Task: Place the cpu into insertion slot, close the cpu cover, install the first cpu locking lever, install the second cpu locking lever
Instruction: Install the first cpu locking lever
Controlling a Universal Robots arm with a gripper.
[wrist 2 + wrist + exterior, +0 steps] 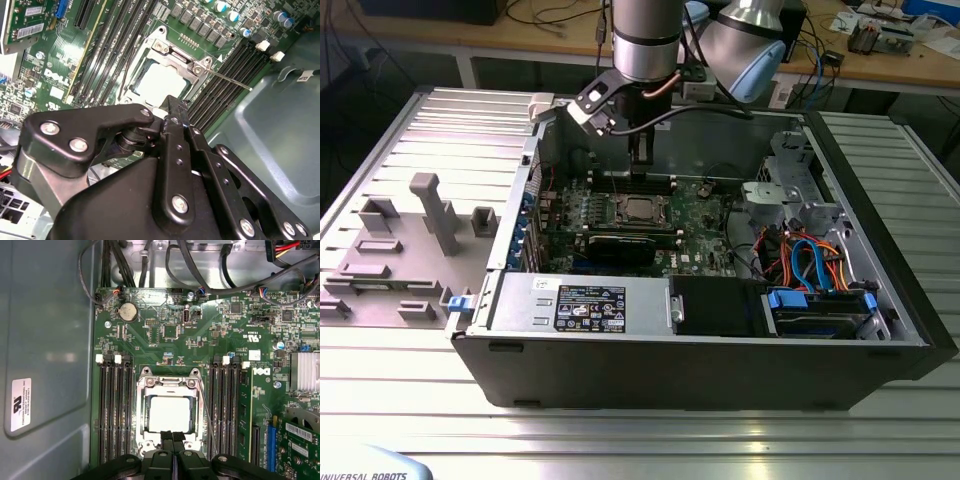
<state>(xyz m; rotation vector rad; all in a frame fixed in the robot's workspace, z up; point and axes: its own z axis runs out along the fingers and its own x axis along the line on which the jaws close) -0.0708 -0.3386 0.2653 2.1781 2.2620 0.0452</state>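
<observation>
Cpu (170,414) is seated in the insertion slot (146,446), on the board inside the open case (720,370) on the table (620,440). Cpu cover (170,386) lies flat over it, framing the chip's top. One thin lever (206,415) runs beside the cover. Gripper (173,436) hangs close over the cover's edge, jaws clenched together on nothing. Contact with the cover cannot be told.

1. On my feed the chip (169,413) has a pale silver-grey top.
2. The cover frame (170,384) is shiny silver.
3. The board (200,340) is green; its memory slots (115,410) are black with white clips (99,359).
4. My hand (173,436) is matte black.
5. I see blue and orange cables (810,262), and the bench (620,440) is ribbed silver.
</observation>
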